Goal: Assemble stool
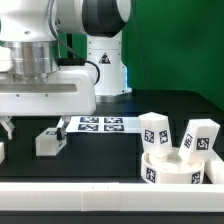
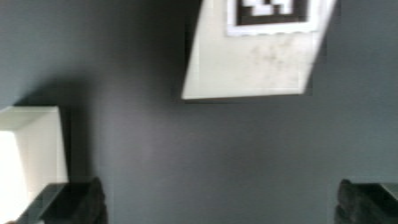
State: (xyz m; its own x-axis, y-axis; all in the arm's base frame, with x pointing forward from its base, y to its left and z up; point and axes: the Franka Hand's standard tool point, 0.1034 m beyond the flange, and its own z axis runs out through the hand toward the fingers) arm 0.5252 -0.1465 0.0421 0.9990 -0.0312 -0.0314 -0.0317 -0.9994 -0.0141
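Jaws: wide apart and holding nothing. In the wrist view only bare dark surface lies between the two dark tips.
Arm: it hangs low at the exterior view's left, close above the surface. I think it is low so the jaws can reach a part lying there.
Loose leg: a short white block with a tag. It lies on the surface near the jaws, but not between them. I think it is the same tilted block seen ahead of the tips in the wrist view.
White piece: another white part close to one tip. Only a bit of it shows, so I cannot tell what it is.
Seat: the round white ring sits on the surface at the exterior view's right, well apart from the arm.
Legs at the seat: one leg and another leg lean on the ring. I cannot tell if they are fixed in.
Marker board: it lies flat behind the loose leg and is not a stool part.
Rail: a long white edge along the front. I think it stops parts from sliding off.
Step now: my guess is reaching for the loose leg. The jaws are open so the block can fit between them.
Care: the block is tilted, so the jaws should line up with its sides before they squeeze.
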